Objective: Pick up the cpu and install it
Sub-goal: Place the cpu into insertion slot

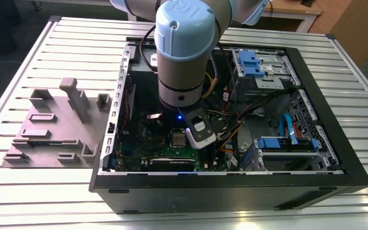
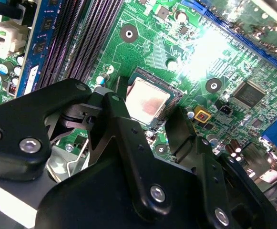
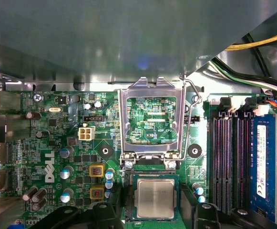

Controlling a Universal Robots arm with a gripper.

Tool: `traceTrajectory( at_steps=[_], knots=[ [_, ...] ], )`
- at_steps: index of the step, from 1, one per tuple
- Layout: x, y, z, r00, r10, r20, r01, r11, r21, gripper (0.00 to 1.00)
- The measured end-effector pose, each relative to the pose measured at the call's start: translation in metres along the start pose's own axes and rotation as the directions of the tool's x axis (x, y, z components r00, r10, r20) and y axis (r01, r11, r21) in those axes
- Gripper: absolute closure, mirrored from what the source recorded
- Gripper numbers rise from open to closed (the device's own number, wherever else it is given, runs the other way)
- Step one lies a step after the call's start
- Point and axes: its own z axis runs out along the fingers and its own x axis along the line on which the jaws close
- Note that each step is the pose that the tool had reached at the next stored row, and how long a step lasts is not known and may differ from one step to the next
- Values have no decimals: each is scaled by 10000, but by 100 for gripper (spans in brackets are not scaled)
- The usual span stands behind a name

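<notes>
While the arm reaches down into the open computer case, its gripper hangs just above the green motherboard, fingers spread wide on either side of the socket, holding nothing. Between them the cpu lies flat in that socket. Beside it the metal frame stands hinged open. Farther back sit blue drive bays. A grey fixture rests on the table at the exterior view's left.
</notes>
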Motion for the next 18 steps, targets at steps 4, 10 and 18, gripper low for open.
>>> traceTrajectory(
  at_steps=[4,10,18],
  knots=[
    [7,0,-1,10000,1,22,-1,10000,-2,41],
    [20,-1,-1,10000,0,78,1,10000,-21,41],
    [21,-1,-2,10000,2,74,-2,10000,-24,41]
  ],
)
